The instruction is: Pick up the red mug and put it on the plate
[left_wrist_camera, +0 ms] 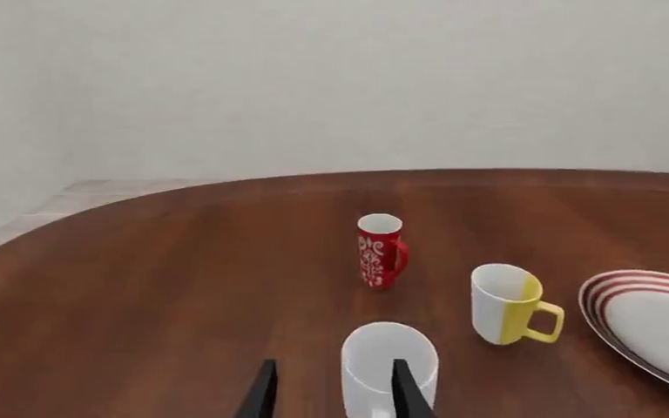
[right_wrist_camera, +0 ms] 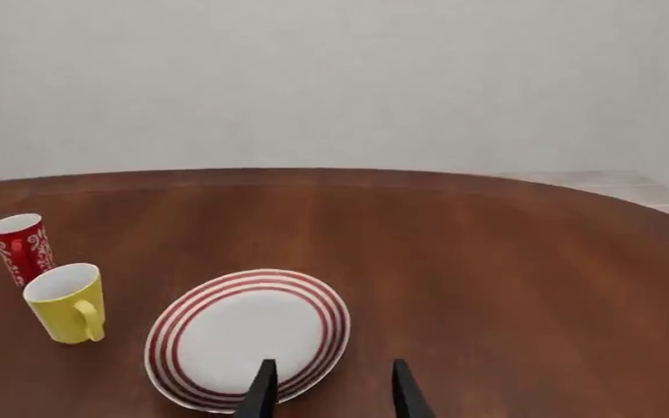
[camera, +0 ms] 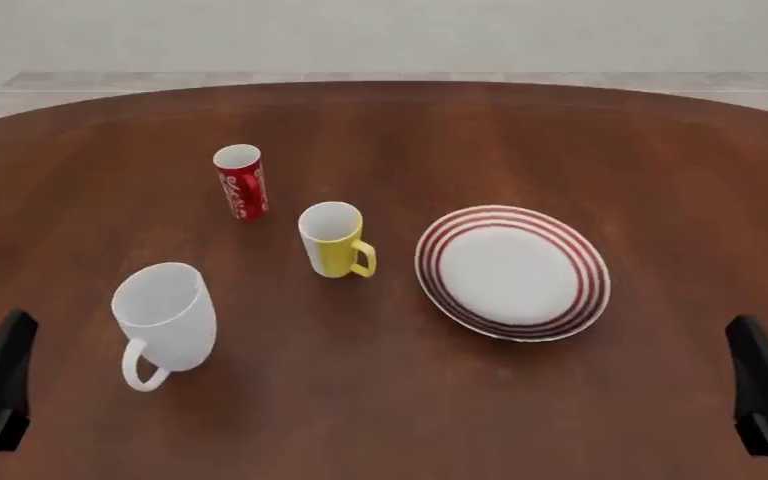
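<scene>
The red mug point(camera: 240, 182) stands upright at the far left of the table, slim, with white script and a white inside; it also shows in the left wrist view point(left_wrist_camera: 379, 251) and the right wrist view point(right_wrist_camera: 21, 248). The plate point(camera: 512, 271), white with red rings, lies right of centre and holds nothing. My left gripper point(camera: 8, 342) sits low at the near left edge, far short of the red mug, open and holding nothing point(left_wrist_camera: 334, 396). At the near right edge my right gripper point(camera: 755, 350) is open too point(right_wrist_camera: 331, 396), with the plate point(right_wrist_camera: 247, 335) just ahead of it.
A yellow-and-white mug point(camera: 335, 240) stands between the red mug and the plate. A big white mug point(camera: 164, 318) stands at the near left, straight ahead of my left gripper and between it and the red mug. The table's curved far edge meets a pale wall.
</scene>
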{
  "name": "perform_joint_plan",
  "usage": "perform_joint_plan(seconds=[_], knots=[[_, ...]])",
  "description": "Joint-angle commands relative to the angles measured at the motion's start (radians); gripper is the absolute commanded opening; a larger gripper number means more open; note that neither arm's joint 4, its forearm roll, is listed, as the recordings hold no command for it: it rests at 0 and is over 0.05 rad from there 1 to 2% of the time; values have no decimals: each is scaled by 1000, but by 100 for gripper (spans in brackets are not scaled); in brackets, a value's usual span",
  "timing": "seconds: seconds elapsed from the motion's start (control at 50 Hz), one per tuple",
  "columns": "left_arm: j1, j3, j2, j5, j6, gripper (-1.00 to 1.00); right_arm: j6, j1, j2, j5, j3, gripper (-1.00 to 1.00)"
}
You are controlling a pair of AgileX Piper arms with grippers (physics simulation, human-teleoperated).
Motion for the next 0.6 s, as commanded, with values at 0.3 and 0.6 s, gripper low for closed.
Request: perform_joint_plan(seconds=[0.3, 0.6], knots=[[-28, 16, -24, -8, -2, 100, -17, -8, 31, -26, 0, 100], [-36, -129, 236, -146, 8, 100, -11, -12, 45, -38, 1, 100]])
